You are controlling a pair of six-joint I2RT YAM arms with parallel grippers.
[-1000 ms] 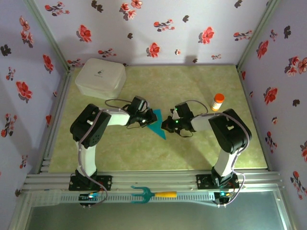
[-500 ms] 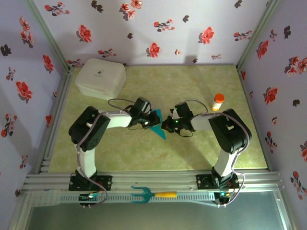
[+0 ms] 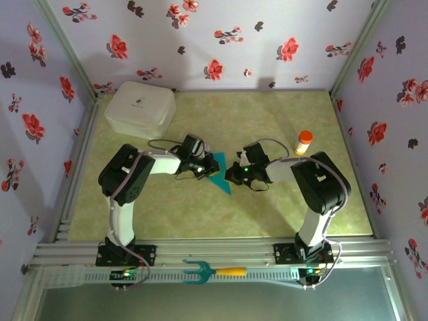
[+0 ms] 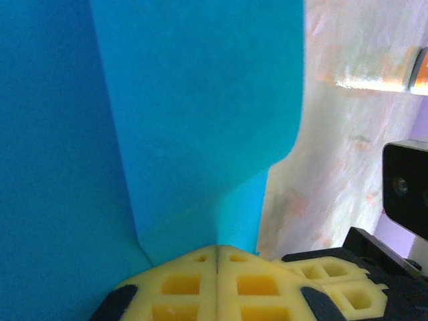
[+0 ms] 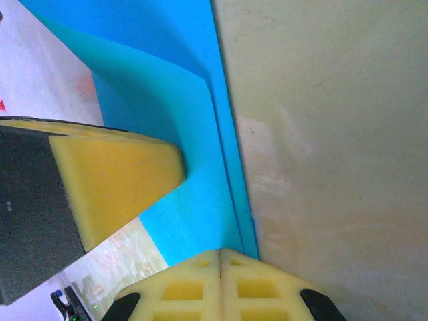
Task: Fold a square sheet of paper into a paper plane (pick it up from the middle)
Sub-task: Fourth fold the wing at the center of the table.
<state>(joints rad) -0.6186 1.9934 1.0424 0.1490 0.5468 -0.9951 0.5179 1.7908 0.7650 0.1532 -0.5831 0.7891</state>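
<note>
I am pinching the square sheet of paper (image 3: 221, 180) at the middle of the surface (image 3: 267, 207); my left end effector (image 4: 217, 253) and right end effector (image 5: 221, 254) are both closed on it; uneven pulling may be tearing the thin fold.

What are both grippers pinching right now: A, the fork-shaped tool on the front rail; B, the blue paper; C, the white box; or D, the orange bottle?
B: in the wrist views, the left gripper and the right gripper each have their yellow pads closed together on an edge of the blue paper.
</note>
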